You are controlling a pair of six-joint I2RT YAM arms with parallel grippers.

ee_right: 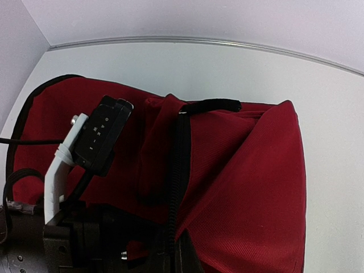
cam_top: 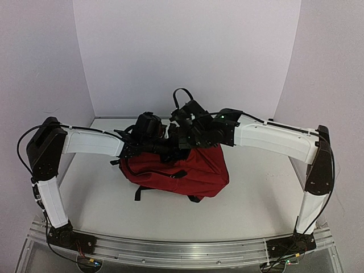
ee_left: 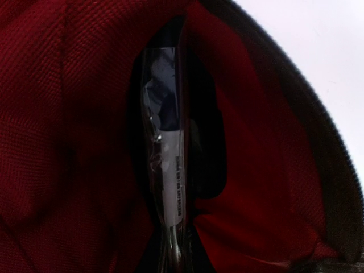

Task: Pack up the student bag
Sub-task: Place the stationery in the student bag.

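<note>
The student bag [cam_top: 199, 170], a dark-red backpack, lies in the middle of the white bench [cam_top: 261, 199] in the top view. A black strap [cam_top: 138, 192] trails from its lower left edge. Both arms reach in over its upper edge, where their black heads crowd together.

The left tool [cam_top: 164, 142] is at the bag's upper left, and its jaws are closed down narrow. Its fingers show at the bottom centre of its own wrist view, closed on the lower end of a clear plastic packet. That view is filled with red fabric [ee_left: 57, 142]. A dark slot runs down the centre of the frame, and in it stands the clear plastic packet [ee_left: 168, 170] with a white label.

The right tool [ee_right: 172, 259], at the bottom centre of its wrist view, is closed tight on the bag's black zip edge [ee_right: 177, 170]. The fabric [ee_right: 250, 170] rises to it in a peak. The left arm's wrist camera [ee_right: 102, 136], a black box on a white bracket, sits at the left of that frame.
</note>
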